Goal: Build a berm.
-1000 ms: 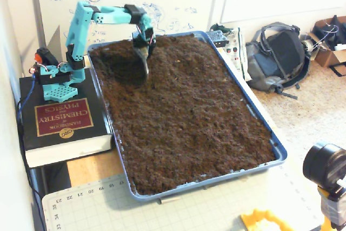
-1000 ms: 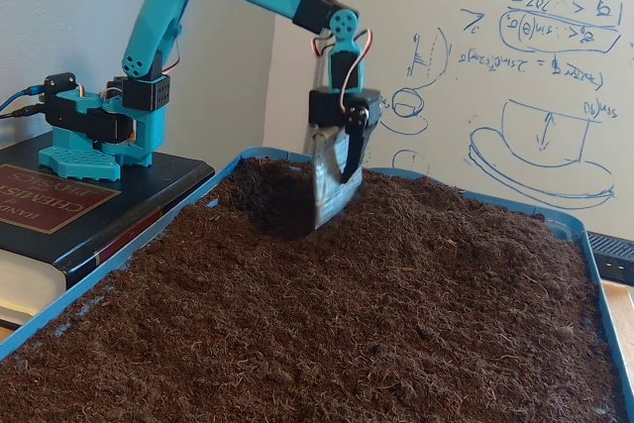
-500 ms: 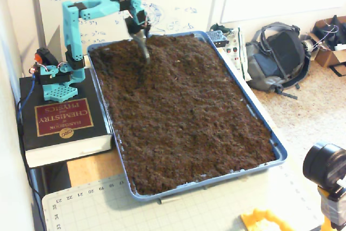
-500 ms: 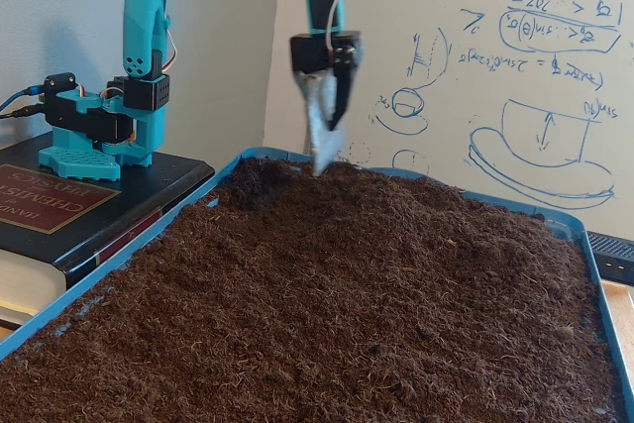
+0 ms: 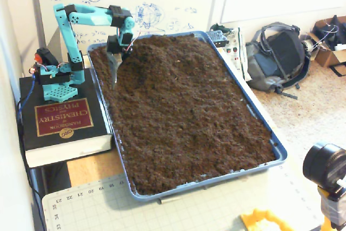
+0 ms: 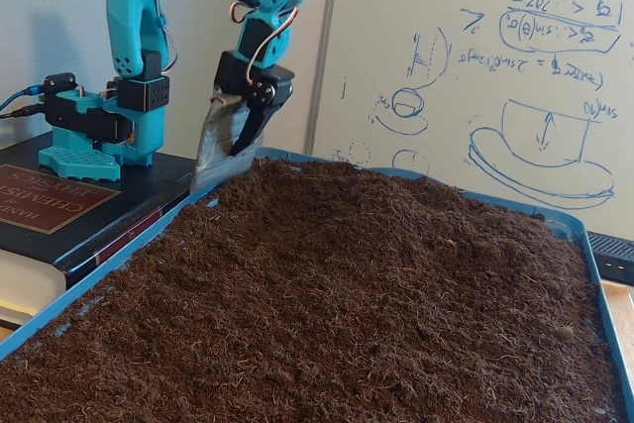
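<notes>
A blue tray [image 5: 278, 150] is filled with dark brown crumbly soil. The soil rises into a low broad mound, the berm [image 5: 162, 50], at the tray's far end near the arm; it shows as a raised crest in the other fixed view [image 6: 376, 195]. My teal arm's gripper [image 5: 115, 67] points down at the far left corner of the tray, at the berm's left end. It is shut on a flat grey blade [image 6: 213, 156] whose lower edge touches the soil by the tray wall [image 6: 119, 255]. The black jaw presses against the blade.
The arm's base stands on a thick black chemistry handbook [image 5: 59, 120] left of the tray. A whiteboard [image 6: 495, 66] is behind it. A backpack [image 5: 275, 58] and boxes lie right, a camera [image 5: 324, 169] front right, a cutting mat [image 5: 162, 209] in front.
</notes>
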`<action>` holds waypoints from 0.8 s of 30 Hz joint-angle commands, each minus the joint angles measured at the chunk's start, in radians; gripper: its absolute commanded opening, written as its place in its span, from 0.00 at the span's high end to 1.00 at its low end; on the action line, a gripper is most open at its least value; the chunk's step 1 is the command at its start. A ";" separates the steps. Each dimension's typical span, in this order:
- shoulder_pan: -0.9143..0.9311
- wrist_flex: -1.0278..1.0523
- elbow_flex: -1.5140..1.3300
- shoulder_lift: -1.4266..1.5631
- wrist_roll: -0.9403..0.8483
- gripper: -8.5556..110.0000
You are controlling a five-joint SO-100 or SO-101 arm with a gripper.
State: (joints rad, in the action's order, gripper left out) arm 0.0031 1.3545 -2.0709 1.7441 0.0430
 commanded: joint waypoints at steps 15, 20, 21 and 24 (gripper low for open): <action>0.017 -0.233 -0.012 -0.192 -0.054 0.93; 0.018 -0.233 -0.054 -0.187 -0.051 0.93; 0.018 -0.233 -0.060 -0.187 -0.051 0.93; 0.018 -0.233 -0.067 -0.201 -0.051 0.93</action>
State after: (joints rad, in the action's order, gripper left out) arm 0.0077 1.1198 -2.1445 1.5340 -0.0169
